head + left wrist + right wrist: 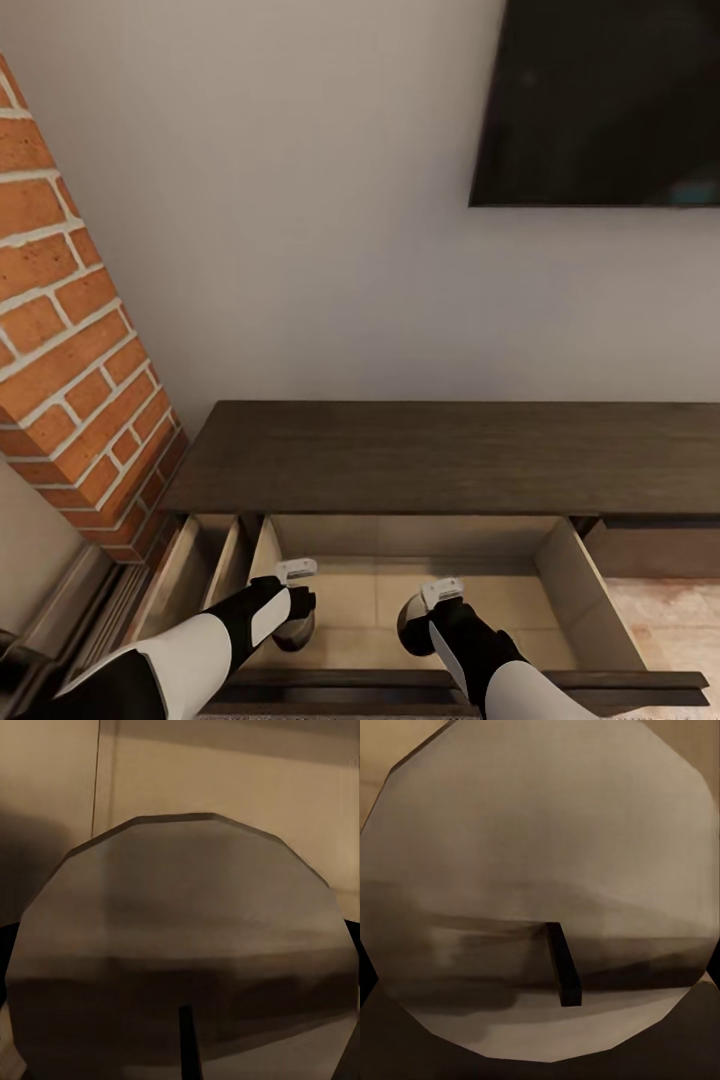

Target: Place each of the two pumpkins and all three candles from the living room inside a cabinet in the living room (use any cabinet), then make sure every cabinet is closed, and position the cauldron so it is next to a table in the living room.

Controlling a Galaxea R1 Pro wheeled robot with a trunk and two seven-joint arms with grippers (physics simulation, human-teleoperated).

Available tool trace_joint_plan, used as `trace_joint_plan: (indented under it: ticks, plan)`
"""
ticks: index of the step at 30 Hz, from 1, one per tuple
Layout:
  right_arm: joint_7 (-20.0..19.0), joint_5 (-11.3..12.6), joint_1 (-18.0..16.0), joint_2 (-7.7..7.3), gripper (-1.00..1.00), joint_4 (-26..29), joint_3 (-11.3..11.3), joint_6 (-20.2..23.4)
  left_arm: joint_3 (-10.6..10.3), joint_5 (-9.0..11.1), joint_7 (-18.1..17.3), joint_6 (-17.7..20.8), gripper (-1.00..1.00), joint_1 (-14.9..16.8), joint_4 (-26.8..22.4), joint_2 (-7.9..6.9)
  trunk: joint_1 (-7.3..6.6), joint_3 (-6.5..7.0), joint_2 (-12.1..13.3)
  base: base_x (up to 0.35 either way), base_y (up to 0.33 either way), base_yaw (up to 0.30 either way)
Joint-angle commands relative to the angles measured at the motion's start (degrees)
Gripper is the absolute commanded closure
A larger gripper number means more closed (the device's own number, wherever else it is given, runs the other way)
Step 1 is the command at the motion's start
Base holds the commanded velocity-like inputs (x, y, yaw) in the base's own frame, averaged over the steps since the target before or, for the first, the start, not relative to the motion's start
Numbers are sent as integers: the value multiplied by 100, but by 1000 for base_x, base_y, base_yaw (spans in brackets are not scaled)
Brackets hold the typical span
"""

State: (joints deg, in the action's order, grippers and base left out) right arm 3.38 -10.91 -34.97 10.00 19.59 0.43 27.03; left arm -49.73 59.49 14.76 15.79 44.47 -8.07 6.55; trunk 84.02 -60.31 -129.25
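Head cam, L to R: brick column (70, 330) at far left, then the cabinet (450, 455) against the wall w/ a wide drawer (590, 590) pulled out, pale beige inside; dark TV screen (600, 100) upper right. Both arms reach down into that drawer. Left gripper (293, 625) is low over the drawer floor w/ a candle (296, 634) right at its tip; left wrist cam has that candle's (187, 945) flat top and wick dead ahead, v close. Right gripper (415, 625), same deal: second candle (409, 622) at its tip, top face (540, 870) dead ahead in right wrist cam. Fingers hidden on both, so can't tell if clamped or apart.
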Motion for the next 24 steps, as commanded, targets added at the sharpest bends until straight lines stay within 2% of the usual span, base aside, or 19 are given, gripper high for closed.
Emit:
trace_joint_plan:
  ticks: [1, 3, 7, 9, 12, 13, 14, 16, 19, 24]
  plan:
    - [6, 1, -2, 0, 100, 1, 1, 13, -2, -7, 7, -1, 100, 0, 2, 2, 0, -9, 0, 0, 0, 0]
    - [19, 1, -13, 0, 100, 4, 1, 74, -2, -7, 8, -4, 100, 0, 5, 7, 0, -27, 0, 0, 0, 0]
    - [60, 47, -211, 0, 100, 10, -5, 540, -2, -7, 10, -5, 100, 0, -3, 12, 0, -64, 0, 0, 0, 0]
    - [216, 210, -246, 0, 100, 12, -4, 649, -6, -7, 11, -6, 100, 0, -12, 13, 0, -82, 0, 0, 0, 0]
    - [1043, 608, -318, 0, 100, 24, -3, 677, -10, -2, 23, -6, 100, 0, -37, 23, 0, -110, 0, 0, 0, 0]
    - [1206, 743, -354, 0, 100, 23, -3, 678, -10, -4, 25, -6, 100, 0, -40, 26, 0, -119, 0, 0, 0, 0]
    - [1349, 931, -387, 0, 100, 21, -1, 683, -7, -6, 54, -6, 100, 0, -43, 27, 0, -129, 0, 0, 0, 0]
    - [1446, 1097, -411, 0, 100, 19, 0, 684, -4, -1, 263, -6, 100, 0, -49, 29, 0, -147, 0, 0, 0, 0]
    - [1477, 1163, -420, 0, 100, 2, -1, 667, 1, 1, 537, -6, 100, 0, -109, 30, 0, -175, 0, 0, 0, 0]
    - [1474, 1186, -422, 0, 100, -15, -6, 631, 1, 0, 609, -14, 100, 0, -146, 30, 0, -221, 0, 0, 0, 0]
